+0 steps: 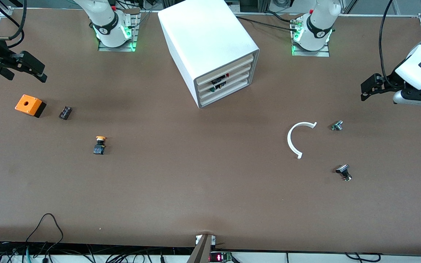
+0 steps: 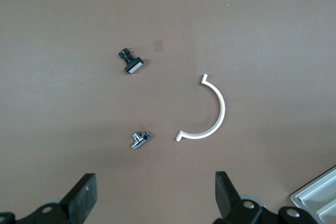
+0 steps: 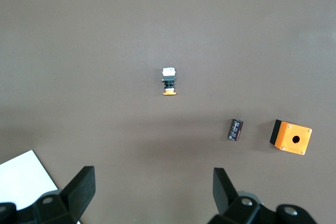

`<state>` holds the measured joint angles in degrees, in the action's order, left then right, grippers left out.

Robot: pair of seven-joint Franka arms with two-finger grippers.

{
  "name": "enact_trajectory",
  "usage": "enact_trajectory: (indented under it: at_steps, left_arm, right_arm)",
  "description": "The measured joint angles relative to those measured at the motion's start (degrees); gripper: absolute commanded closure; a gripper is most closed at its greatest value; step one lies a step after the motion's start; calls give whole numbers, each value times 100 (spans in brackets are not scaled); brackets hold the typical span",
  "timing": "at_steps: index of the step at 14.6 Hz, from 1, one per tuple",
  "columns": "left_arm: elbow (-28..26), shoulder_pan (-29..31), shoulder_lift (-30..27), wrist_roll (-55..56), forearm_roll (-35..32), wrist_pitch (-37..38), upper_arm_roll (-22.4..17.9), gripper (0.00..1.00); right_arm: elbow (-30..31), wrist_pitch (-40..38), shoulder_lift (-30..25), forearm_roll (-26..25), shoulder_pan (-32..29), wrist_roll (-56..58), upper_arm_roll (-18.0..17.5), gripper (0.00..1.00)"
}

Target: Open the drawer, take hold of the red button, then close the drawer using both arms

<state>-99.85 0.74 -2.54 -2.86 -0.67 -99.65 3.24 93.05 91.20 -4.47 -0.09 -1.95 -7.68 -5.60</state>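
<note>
Both grippers, left gripper [image 1: 364, 91] and right gripper [image 1: 41, 75], are being held wide and empty, well apart from the cabinet [image 1: 210, 47] between them; drawer [image 1: 222, 78], where the button [image 1: 225, 76] is showing, should be approached squarely at its notch.

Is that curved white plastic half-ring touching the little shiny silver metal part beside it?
Apart. The left wrist view shows bare brown table between the white half-ring and the silver part; the front view shows that gap too.
</note>
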Motion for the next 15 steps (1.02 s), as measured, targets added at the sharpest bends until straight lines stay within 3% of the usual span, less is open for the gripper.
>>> enact_trajectory:
  at_steps: [8, 15]
  left_arm:
    - [1, -4, 0, 0, 0, 65, 30, 1]
    - [4, 4, 0, 0, 0, 80, 17, 1]
  right_arm:
    - [-27, -111, 21, 4, 0, 117, 83, 1]
    - [6, -172, 360, 6, 56, 121, 59, 1]
